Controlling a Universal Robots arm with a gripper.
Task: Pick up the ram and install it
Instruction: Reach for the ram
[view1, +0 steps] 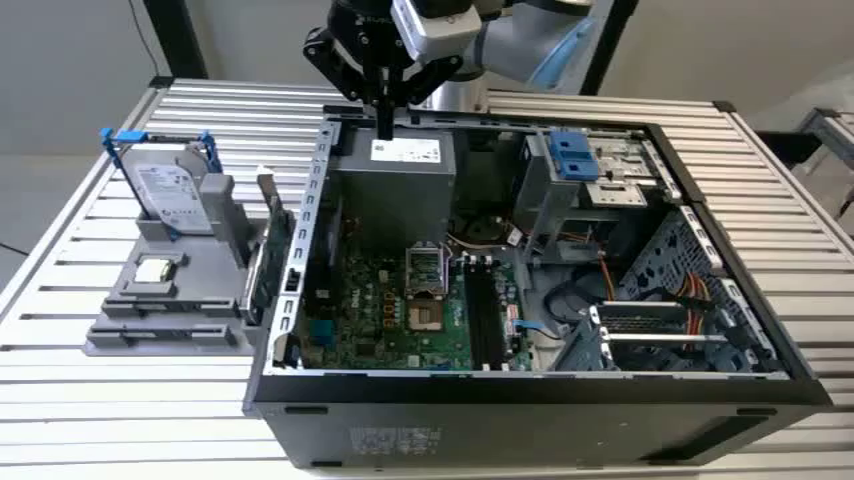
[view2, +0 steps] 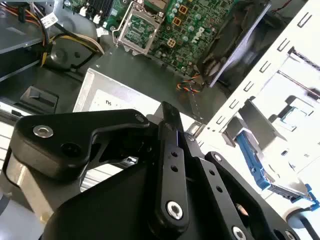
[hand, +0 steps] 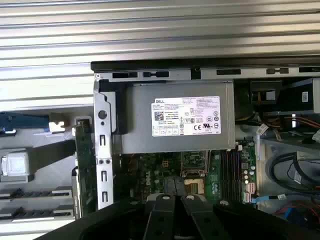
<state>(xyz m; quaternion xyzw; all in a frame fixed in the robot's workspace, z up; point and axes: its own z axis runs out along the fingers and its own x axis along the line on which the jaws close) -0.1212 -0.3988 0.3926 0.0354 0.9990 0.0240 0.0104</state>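
My black gripper hangs high over the rear of the open computer case, just above the grey power supply. Its two fingers are pressed together with nothing between them, as the second wrist view also shows. The ram is in the grey fixture left of the case, and the empty memory slots are on the motherboard, well below and in front of the gripper. In the first wrist view the memory slots lie below the power supply.
Left of the case a grey fixture holds a hard drive in a blue frame and a green card with a metal bracket. Drive bays, cables and a blue latch fill the case's right side. The slatted table surrounds everything.
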